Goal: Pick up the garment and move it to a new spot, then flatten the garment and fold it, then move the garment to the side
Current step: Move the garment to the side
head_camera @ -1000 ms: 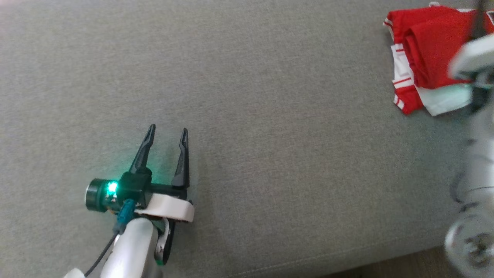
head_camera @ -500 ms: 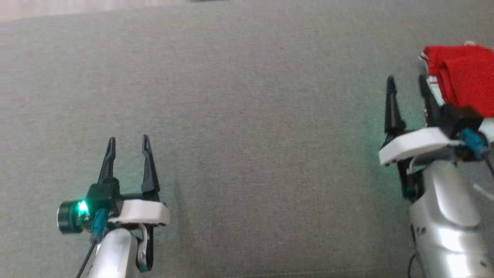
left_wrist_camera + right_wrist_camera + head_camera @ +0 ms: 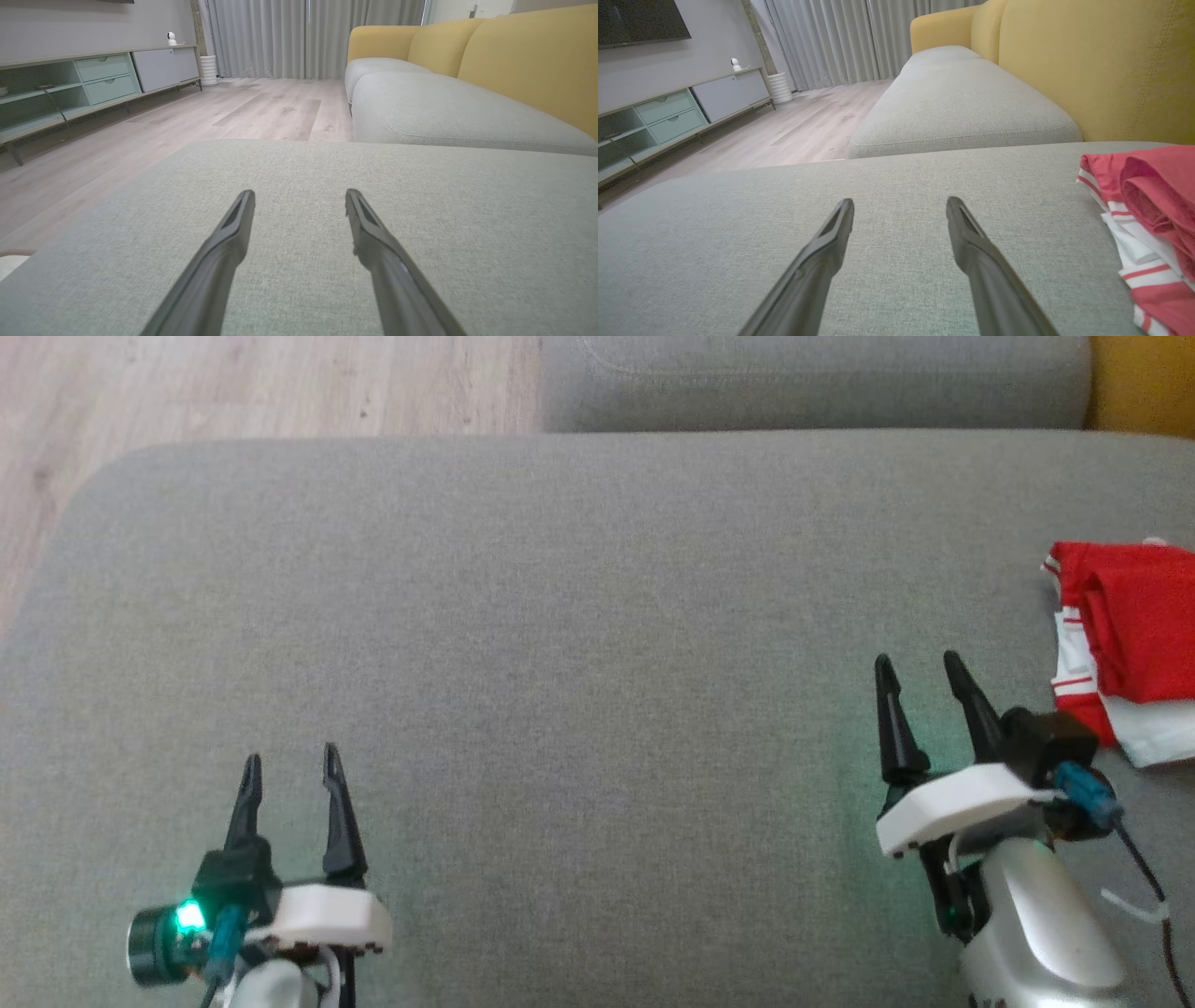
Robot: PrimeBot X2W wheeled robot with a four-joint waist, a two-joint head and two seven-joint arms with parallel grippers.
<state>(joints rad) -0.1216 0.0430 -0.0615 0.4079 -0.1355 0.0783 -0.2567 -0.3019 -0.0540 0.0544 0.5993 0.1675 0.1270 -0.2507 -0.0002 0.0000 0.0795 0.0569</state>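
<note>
One folded red-and-white garment [image 3: 1130,635] lies at the right edge of the grey cushion [image 3: 579,616], near the right gripper [image 3: 917,663], which, like the left gripper [image 3: 289,761] by the near edge, stands spread wide, holding nothing.

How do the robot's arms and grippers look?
The left gripper and right gripper each have two long, dark fingers on a white bracket above a silver forearm. Both wrists carry teal connectors; the left shows a green light, the right a black cable.
</note>
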